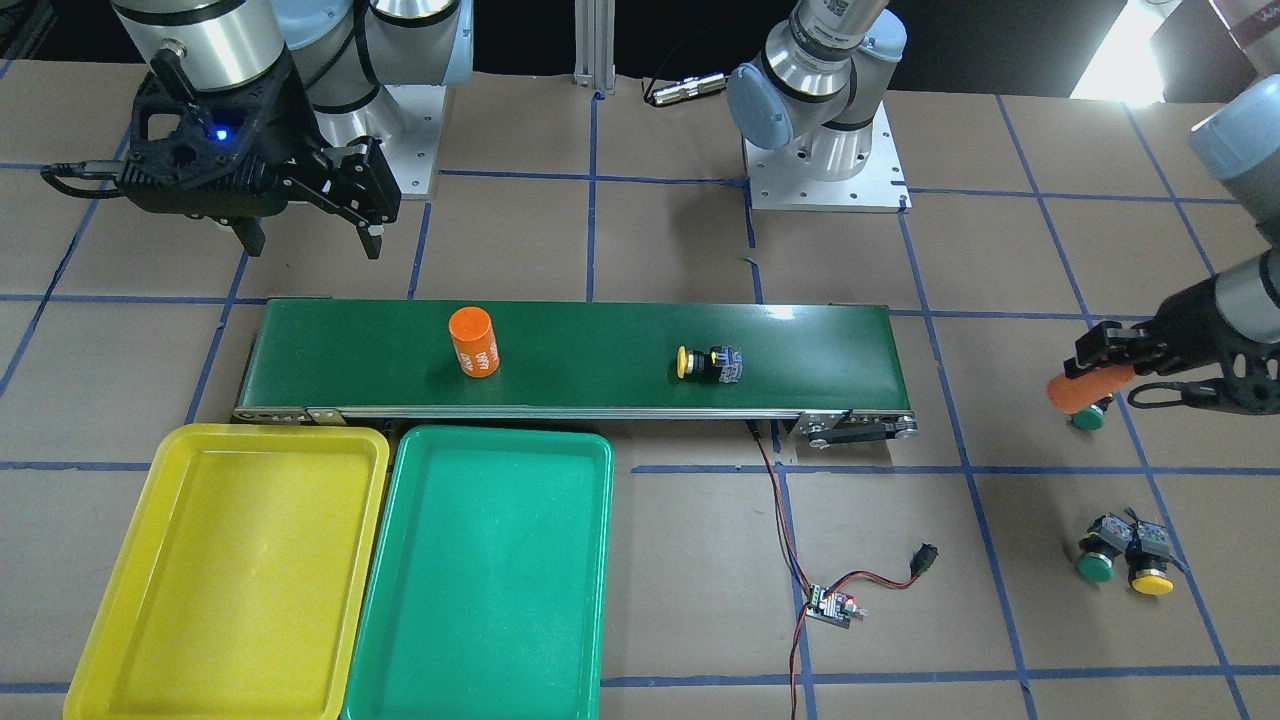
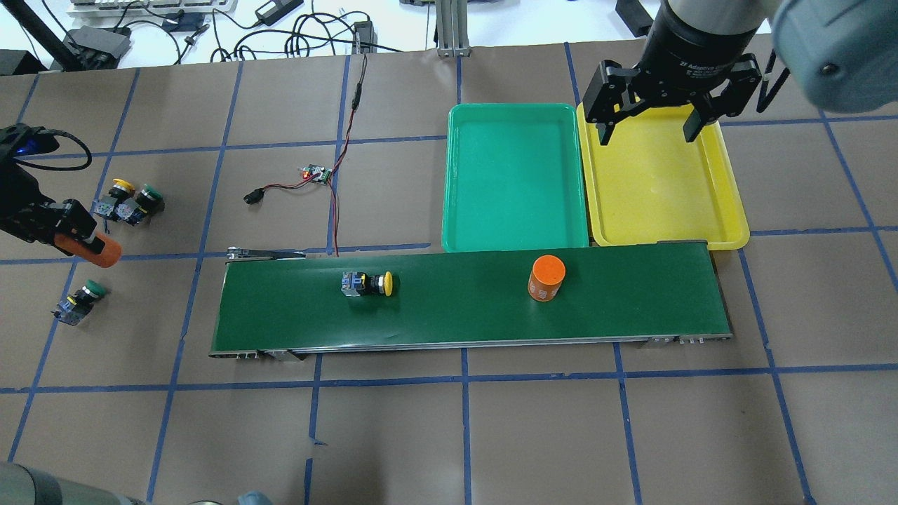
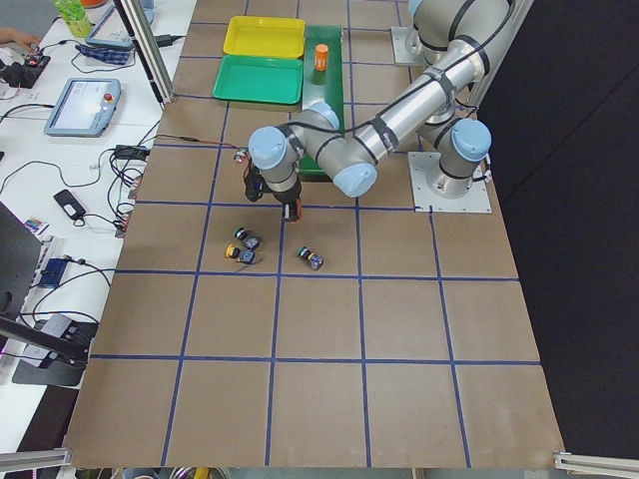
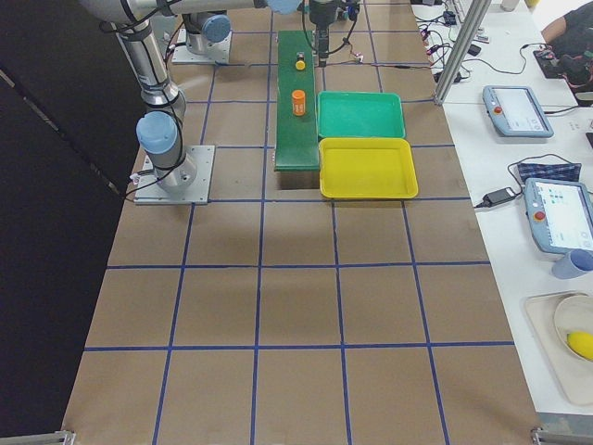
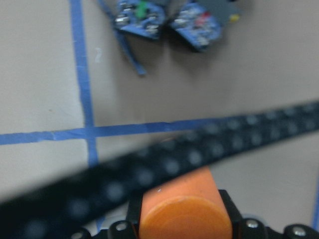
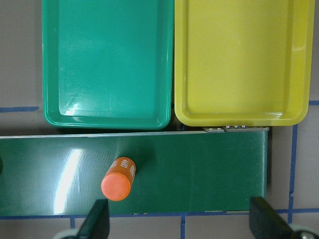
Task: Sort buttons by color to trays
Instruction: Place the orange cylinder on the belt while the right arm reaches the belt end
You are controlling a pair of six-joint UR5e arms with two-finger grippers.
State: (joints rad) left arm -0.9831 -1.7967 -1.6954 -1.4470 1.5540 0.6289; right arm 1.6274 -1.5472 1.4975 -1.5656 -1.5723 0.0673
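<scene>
At the far left of the overhead view, the left gripper (image 2: 74, 235) is clamped on an orange cylinder (image 2: 98, 251), which it holds lying sideways above the brown table (image 2: 393, 435) with its blue tape grid. Just beyond it, a yellow-capped button (image 2: 121, 188) and a green-capped button (image 2: 147, 198) lie touching each other on the table. On the gripper's near side, apart from that pair, a lone green button (image 2: 83, 298) lies tilted on the table.

Further right, a small circuit board (image 2: 317, 173) sits on the table, with red and black wires running toward the left end of the dark-green conveyor belt (image 2: 463, 308). On the belt's left half, a yellow button on the belt (image 2: 368, 283) lies on its side, cap toward the belt's right end. Right of the belt's middle stands an upright orange cylinder (image 2: 546, 278) with white print on its side.

Beyond the belt's right half, the green tray (image 2: 515, 175) and the yellow tray (image 2: 666, 203) lie side by side, edges together. The right gripper (image 2: 649, 116) hangs well above the table with its fingers spread wide apart. Its wrist camera looks down on both trays and the belt's right end.
</scene>
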